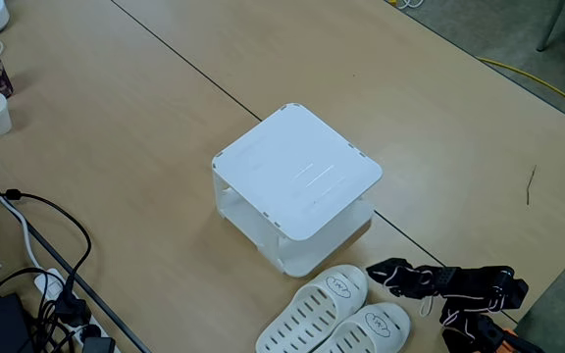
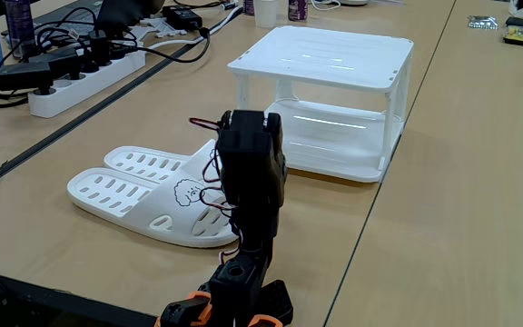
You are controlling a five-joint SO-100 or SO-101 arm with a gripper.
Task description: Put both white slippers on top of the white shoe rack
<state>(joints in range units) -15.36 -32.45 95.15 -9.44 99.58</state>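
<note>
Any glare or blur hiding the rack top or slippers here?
In both fixed views the white shoe rack top carries short bright glare streaks; the white slippers stay sharp, their slots clear. In one fixed view the picture's edge cuts the slippers.

We note the white slippers (image 1: 336, 314) (image 2: 148, 193) lying flat, side by side and touching, soles down on the wooden counter, just beside the white shoe rack (image 1: 297, 172) (image 2: 325, 64). Slot rows run along each footbed; a small black cartoon face marks each. The rack stands upright, two-tiered, its flat top bare.
</note>
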